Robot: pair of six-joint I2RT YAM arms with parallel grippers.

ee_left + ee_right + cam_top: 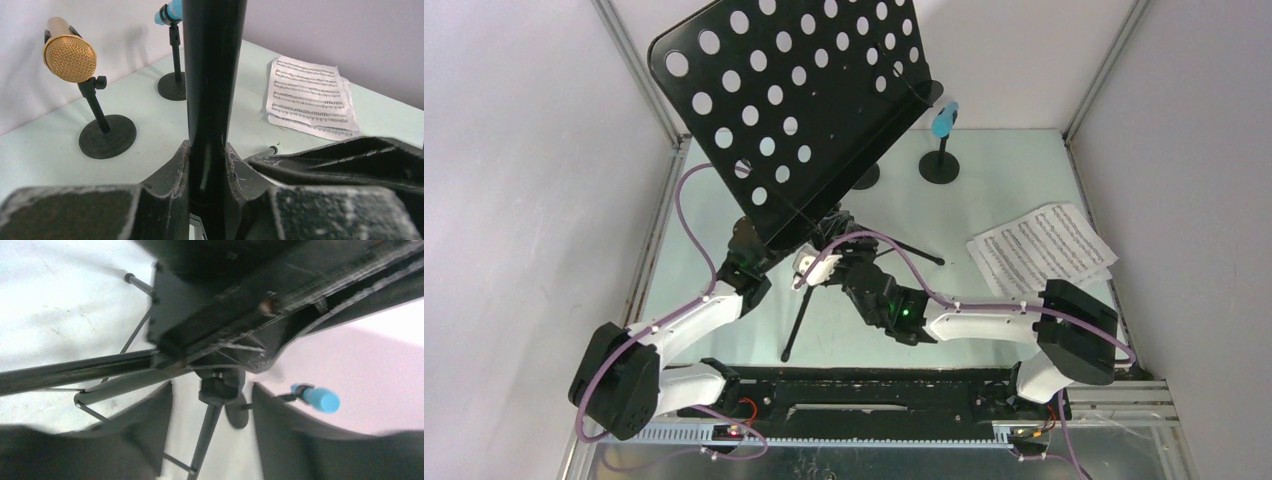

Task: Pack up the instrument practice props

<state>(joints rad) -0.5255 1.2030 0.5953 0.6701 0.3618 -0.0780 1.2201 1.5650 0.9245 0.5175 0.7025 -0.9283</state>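
The black tripod music rack (794, 100) stands mid-table, its perforated desk tilted. My left gripper (759, 247) is under the desk, shut on the rack's pole (210, 90); it also shows in the left wrist view (207, 152). My right gripper (821, 265) is open at the tripod hub, its fingers (145, 425) on either side of a knob (220, 390), not touching it. The tan microphone (70, 55) sits in a round-based holder (107, 135). The light-blue microphone (943, 120) sits in the other holder (939, 165). White sheet-music pages (1042, 248) lie at the right.
The tripod legs (799, 320) spread over the pale green table (984, 200) between the arms. Grey walls and metal frame posts (1104, 70) close in the back and sides. The arm bases' black rail (864, 390) runs along the near edge.
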